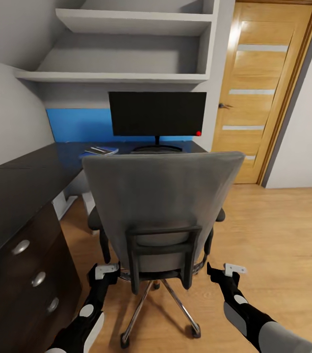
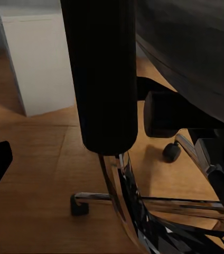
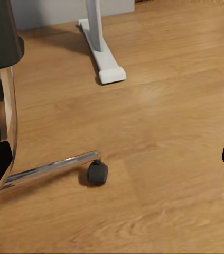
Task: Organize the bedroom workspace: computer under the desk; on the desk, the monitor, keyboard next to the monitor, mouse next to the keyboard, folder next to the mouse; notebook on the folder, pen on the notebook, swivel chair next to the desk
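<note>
I see the swivel chair (image 1: 158, 206) from behind, its grey back facing me, close to the black desk (image 1: 23, 171). The monitor (image 1: 157, 113) stands on the desk against the blue panel. To its left lies a flat blue folder (image 1: 109, 152) with a small notebook (image 1: 96, 149) on it; the pen is too small to make out. The chair back hides the keyboard and the mouse. My left gripper (image 1: 105, 271) is open beside the chair's black back post (image 2: 105, 74). My right gripper (image 1: 223, 271) is open over the floor, right of the chair. The white computer (image 2: 38, 58) stands beyond the chair.
A black drawer unit (image 1: 33, 279) with round knobs sits close at my left. The chair's chrome legs and casters (image 3: 97, 173) spread over the wood floor, near a white desk leg (image 3: 99, 47). A wooden door (image 1: 264, 88) is at the far right, shelves (image 1: 126, 73) above the desk.
</note>
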Tool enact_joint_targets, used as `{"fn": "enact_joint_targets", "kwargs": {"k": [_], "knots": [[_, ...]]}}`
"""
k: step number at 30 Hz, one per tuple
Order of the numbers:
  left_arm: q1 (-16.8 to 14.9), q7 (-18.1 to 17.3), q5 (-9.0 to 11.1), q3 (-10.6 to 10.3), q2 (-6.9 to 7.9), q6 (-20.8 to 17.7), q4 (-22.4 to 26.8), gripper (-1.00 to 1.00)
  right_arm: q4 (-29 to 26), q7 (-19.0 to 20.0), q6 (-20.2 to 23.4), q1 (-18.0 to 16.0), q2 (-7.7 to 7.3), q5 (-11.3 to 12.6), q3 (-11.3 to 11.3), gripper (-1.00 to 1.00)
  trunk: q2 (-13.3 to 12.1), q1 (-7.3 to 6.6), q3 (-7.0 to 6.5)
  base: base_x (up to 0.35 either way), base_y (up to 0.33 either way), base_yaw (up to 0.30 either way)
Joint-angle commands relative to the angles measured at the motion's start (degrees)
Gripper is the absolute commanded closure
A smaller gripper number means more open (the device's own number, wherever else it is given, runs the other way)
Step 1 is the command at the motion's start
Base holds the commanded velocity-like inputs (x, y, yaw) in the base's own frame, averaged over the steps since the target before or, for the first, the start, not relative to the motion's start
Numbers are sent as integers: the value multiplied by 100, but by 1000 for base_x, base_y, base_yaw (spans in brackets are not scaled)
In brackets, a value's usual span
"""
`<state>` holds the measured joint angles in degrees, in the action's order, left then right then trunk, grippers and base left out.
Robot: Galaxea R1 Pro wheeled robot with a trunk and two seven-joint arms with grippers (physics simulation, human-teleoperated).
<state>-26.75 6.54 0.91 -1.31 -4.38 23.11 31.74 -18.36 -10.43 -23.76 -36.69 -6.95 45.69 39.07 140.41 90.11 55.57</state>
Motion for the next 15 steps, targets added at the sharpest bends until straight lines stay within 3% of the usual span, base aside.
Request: {"fn": "enact_joint_targets", "kwargs": {"k": [1, 15], "knots": [[-6, 28, -3, -18, -1, 18, -1, -100, -10, -30, -6, -5, -5, 10, 66, -100, 2, 2, 5, 322, 0, 0], [-6, 24, -3, -18, -1, 18, -1, -100, -9, -30, -6, -5, -8, 10, 59, -100, 2, 2, 5, 322, 0, 0]]}}
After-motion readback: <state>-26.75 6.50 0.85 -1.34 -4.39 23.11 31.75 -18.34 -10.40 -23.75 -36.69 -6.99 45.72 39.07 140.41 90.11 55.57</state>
